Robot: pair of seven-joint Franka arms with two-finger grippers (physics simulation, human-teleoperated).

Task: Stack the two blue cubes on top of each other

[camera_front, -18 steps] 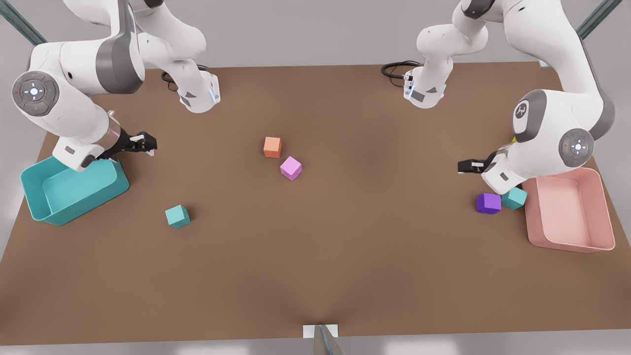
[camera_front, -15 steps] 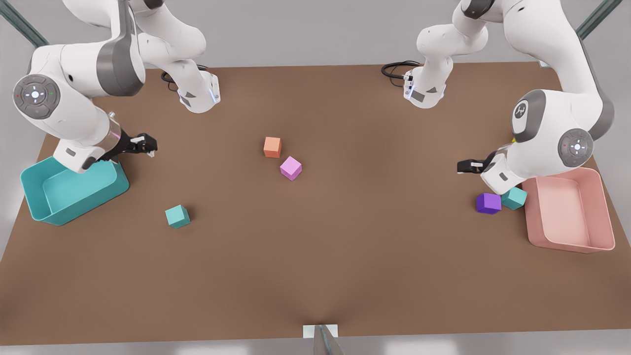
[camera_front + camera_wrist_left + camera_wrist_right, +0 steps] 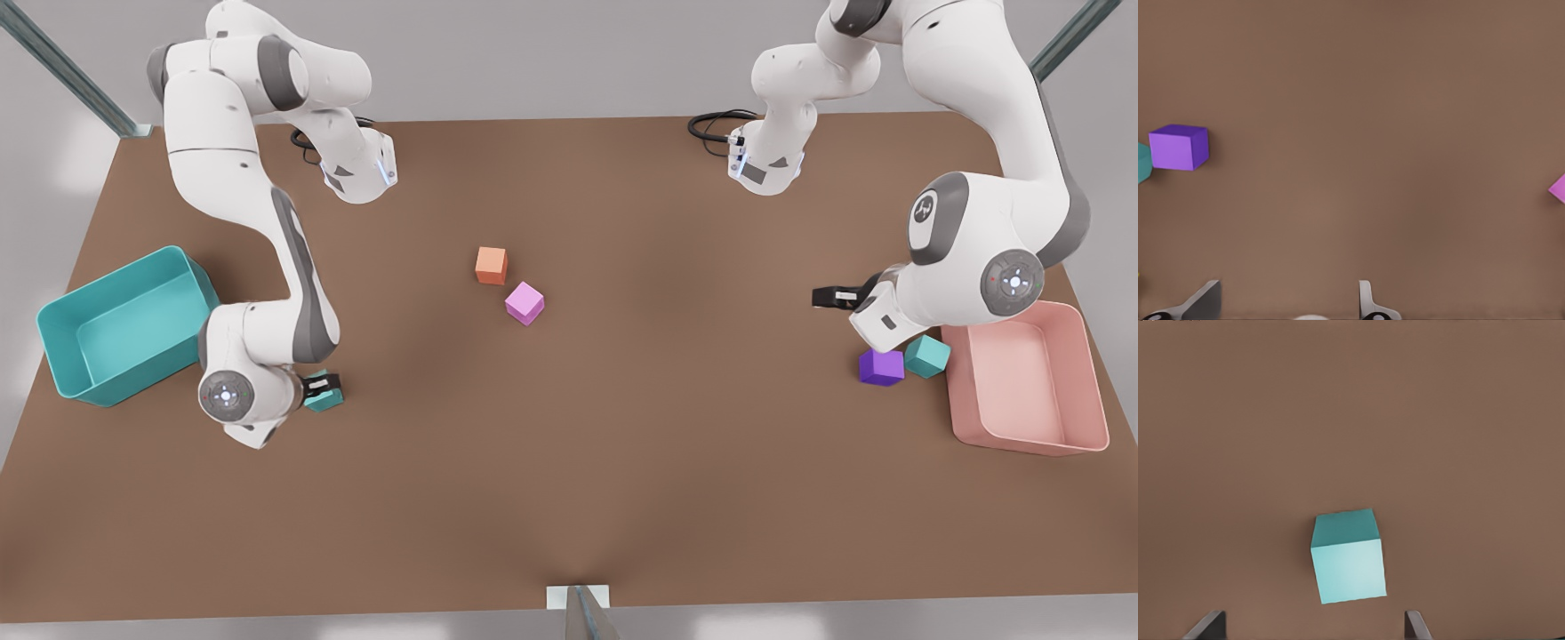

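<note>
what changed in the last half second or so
The right gripper swung from above the teal bin down to the lone blue cube, fingers open, nothing gripped yet. The left gripper shifted slightly, open, near the purple cube and the second blue cube. All cubes and both bins stayed put.
</note>
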